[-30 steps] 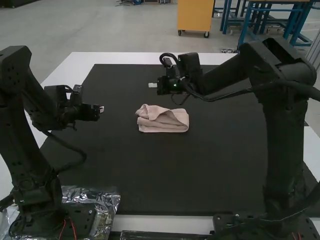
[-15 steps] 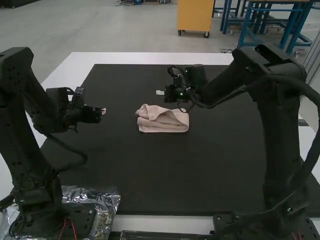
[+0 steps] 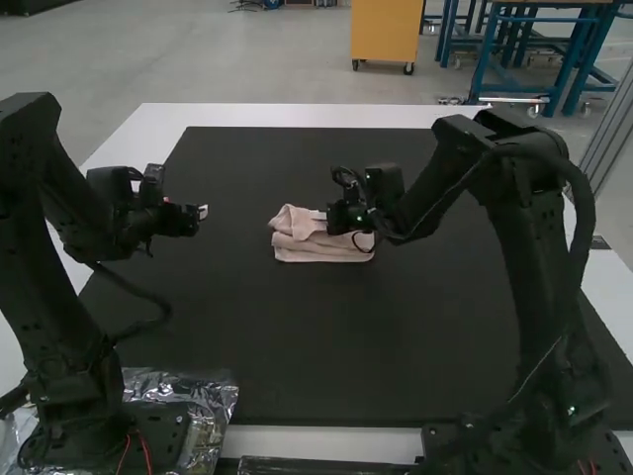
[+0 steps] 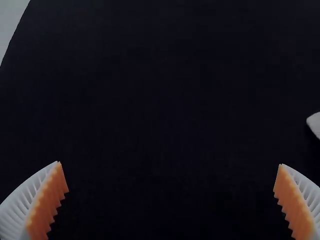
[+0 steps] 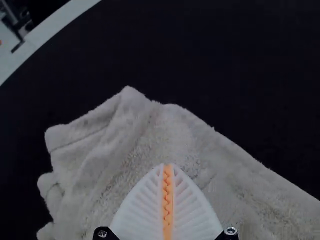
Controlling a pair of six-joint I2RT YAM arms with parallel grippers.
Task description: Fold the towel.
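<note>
"What have you got on the desk [image 3: 287,116]?"

"From my seat, a dark mat [image 3: 307,346] with the towel [image 3: 305,246] around its middle. It's folded into a low stack, rounded layers along the near side and a rumpled flap across the top."

"And your right gripper [image 3: 320,215]?"

"That's the one I've moved. Half a second ago its tip showed past the towel's far edge in the high view; now it shows over the towel itself. In the right wrist view the fingers are pressed together, orange pads meeting, with the towel's fuzzy top behind them. I can't tell whether the tips touch the cloth."

"Has the towel shifted?"

"Not that I can see. Same spot, same folds as before."

"Left gripper [image 3: 202,212]?"

"Practically where it was, over the left part of the mat, well apart from the towel. On my left wrist view the fingers stand wide apart with dark mat between them. A pale patch [image 4: 314,124] peeks in there too, too little of it for me to name."

"How are the edges?"

"I see the desk's white border beyond the mat's far side. There's mat between the towel and the left gripper, and a broad stretch on the near side. Some crinkled foil [image 3: 216,396] sits by the left arm's base."
</note>
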